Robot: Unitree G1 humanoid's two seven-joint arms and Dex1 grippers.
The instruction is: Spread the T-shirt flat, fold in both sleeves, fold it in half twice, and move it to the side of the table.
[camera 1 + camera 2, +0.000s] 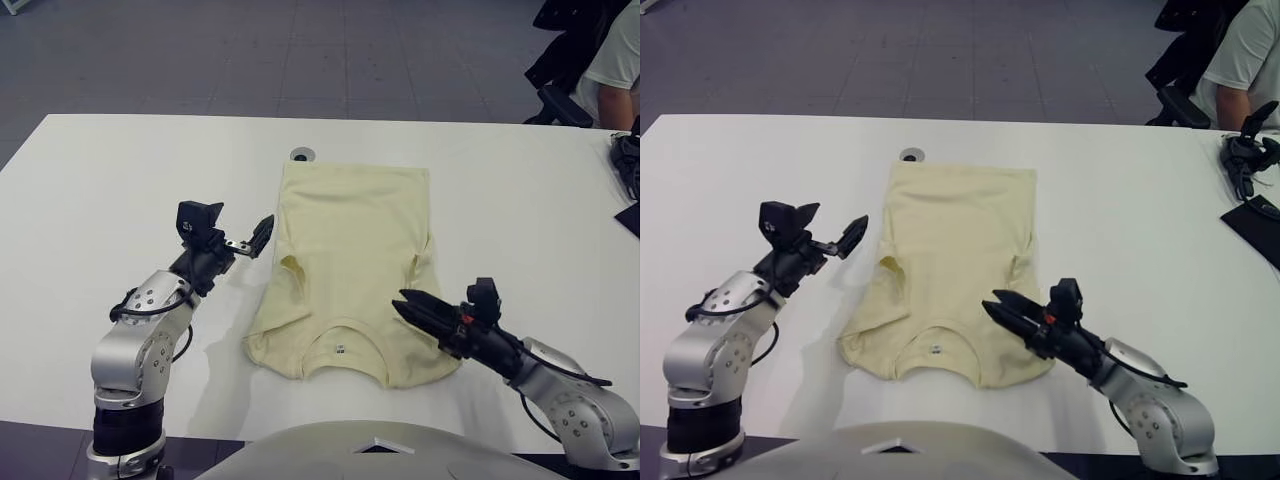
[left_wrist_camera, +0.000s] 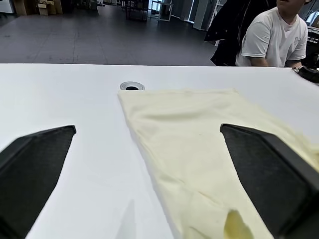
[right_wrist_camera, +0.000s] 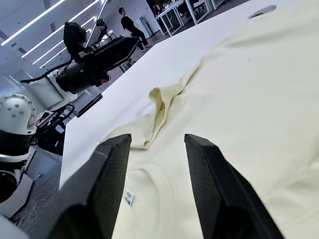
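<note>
A pale yellow T-shirt lies on the white table, collar toward me, hem at the far side. Both sleeves are folded inward, giving a narrow shape with small creases at the armpits. My left gripper hovers just beyond the shirt's left edge, fingers spread wide and holding nothing; in the left wrist view the T-shirt passes between its fingers. My right gripper is open above the shirt's near right corner, by the shoulder. The right wrist view shows its fingers apart over the cloth.
A round cable grommet sits in the table just beyond the hem. Black cables and gear and a flat black item lie at the table's far right edge. Bare white surface spreads left and right of the shirt.
</note>
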